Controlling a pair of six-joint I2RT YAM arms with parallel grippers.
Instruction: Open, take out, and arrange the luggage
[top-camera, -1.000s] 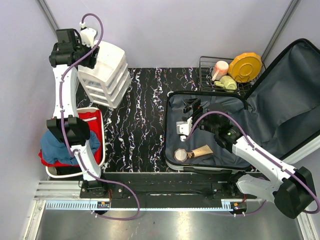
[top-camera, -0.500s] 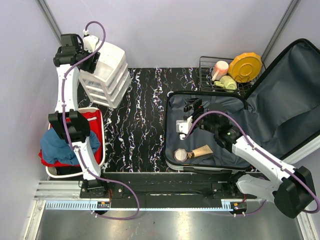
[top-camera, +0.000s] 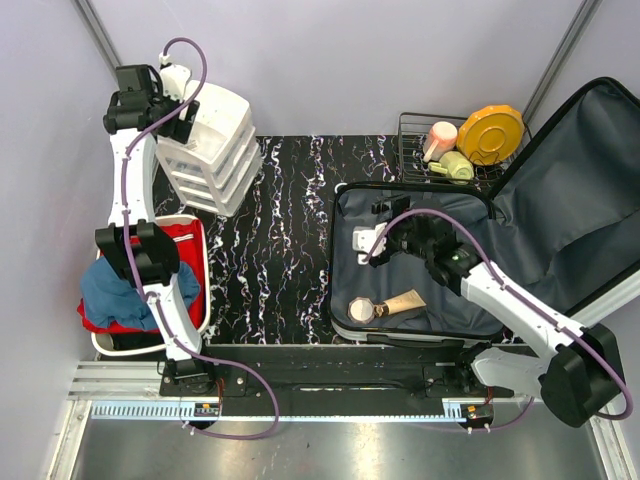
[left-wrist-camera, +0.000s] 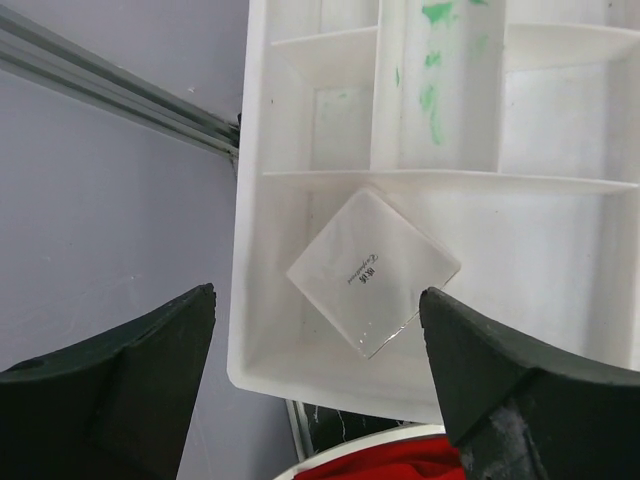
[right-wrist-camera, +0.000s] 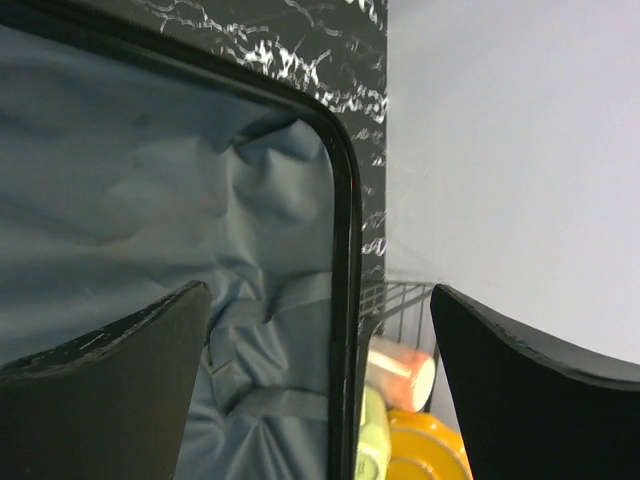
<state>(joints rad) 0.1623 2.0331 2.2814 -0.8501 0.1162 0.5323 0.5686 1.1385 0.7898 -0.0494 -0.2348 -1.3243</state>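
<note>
The right end effector (top-camera: 388, 215) has turned slightly inside the luggage (top-camera: 515, 220), which lies open on the table (top-camera: 290, 230). Its fingers are apart and empty over the grey lining. A tube (top-camera: 405, 302) and a round tin (top-camera: 361, 309) sit at the luggage's near edge, so I'd judge unpacking unfinished. Well left of the luggage, the left end effector (left-wrist-camera: 315, 295) has barely shifted and is spread above a clear packet (left-wrist-camera: 372, 272).

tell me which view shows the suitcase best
Top external: the whole suitcase lies open, lid flung to the right, with a tube and a round container inside. Right wrist shows only one inner corner of it, lining and rim. Left wrist shows none of it, just a white tray.
</note>
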